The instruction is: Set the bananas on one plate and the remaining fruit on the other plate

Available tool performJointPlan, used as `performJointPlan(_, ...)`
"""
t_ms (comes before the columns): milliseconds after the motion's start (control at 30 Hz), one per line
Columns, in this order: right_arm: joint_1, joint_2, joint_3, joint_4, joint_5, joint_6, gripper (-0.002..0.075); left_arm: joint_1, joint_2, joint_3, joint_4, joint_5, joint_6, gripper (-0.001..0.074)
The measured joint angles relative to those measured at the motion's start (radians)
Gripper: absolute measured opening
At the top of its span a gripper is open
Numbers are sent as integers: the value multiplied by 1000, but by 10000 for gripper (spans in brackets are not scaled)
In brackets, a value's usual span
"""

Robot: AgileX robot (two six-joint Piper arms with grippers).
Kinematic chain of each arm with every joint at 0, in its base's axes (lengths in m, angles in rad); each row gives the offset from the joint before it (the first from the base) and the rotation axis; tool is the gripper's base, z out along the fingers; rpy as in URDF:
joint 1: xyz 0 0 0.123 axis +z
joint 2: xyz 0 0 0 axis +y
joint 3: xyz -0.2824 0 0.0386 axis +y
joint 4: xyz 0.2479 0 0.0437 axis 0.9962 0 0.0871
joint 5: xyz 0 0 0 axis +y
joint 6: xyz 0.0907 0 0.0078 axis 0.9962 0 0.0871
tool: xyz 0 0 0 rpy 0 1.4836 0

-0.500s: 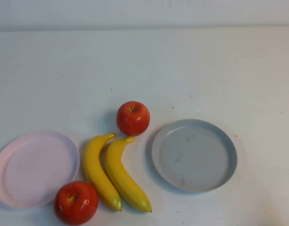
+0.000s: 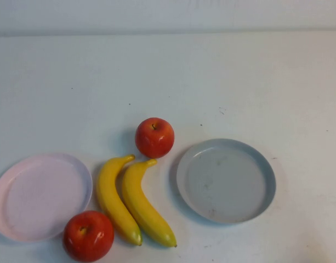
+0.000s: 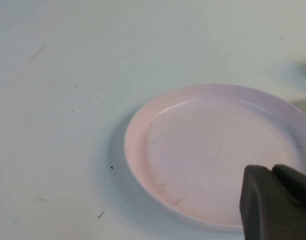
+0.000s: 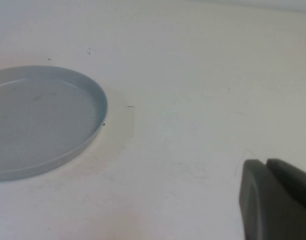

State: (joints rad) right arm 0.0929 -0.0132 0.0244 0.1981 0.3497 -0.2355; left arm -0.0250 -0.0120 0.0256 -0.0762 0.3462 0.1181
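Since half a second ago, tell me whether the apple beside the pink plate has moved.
No. The near apple keeps its spot against the pink plate rim and beside the bananas.

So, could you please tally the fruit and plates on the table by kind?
Bananas: 2
Apples: 2
Plates: 2, pink plate and grey-blue plate
Total: 6
Left gripper in front of the pink plate; right gripper beside the grey-blue plate.
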Motion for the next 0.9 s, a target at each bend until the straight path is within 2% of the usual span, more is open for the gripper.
performJointPlan(600, 0, 0, 0, 0, 0, 0, -15, 0, 0, 0, -121, -18, -3, -2)
performJointPlan(667, 0, 0, 0, 0, 0, 0, -15, 0, 0, 0, -180, -52, -3, -2)
performJointPlan(900, 0, 0, 0, 0, 0, 0, -15, 0, 0, 0, -568, -172, -5, -2)
